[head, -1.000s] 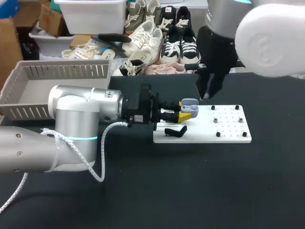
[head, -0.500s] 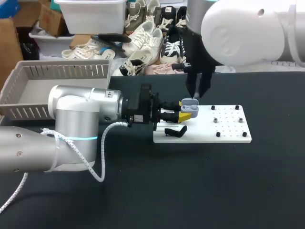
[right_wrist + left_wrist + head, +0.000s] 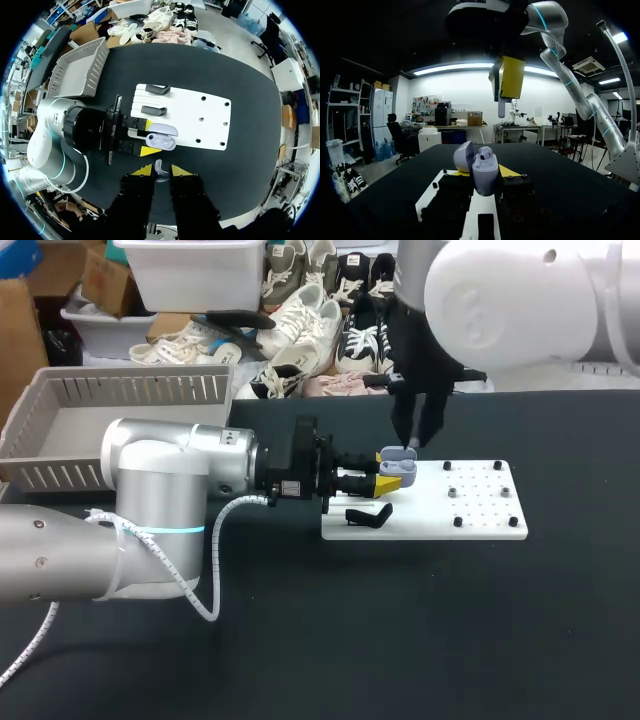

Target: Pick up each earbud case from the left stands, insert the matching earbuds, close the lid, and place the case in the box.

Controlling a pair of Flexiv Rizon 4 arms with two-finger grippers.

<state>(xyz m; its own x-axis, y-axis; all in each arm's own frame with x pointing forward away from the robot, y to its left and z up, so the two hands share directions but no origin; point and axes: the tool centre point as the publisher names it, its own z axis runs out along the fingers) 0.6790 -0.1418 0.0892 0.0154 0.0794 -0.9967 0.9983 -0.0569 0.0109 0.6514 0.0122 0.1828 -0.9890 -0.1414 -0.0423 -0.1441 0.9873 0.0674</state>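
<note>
TWO ARMS, ONE CASE: The single lavender case (image 3: 161,142) sits clamped between the fingers of the left end effector (image 3: 147,137). It is held over the end of the one white board (image 3: 200,115) on the table (image 3: 400,620), lid open, mouth up, long axis along the board's length. Above it, the right end effector (image 3: 157,172) pinches one white earbud (image 3: 159,169), stem downward. Two black stands (image 3: 157,90) lie on the board, with one grey bin (image 3: 100,425) well apart.

Robotics lab: black table (image 3: 300,640), robot arm (image 3: 170,500).
</note>
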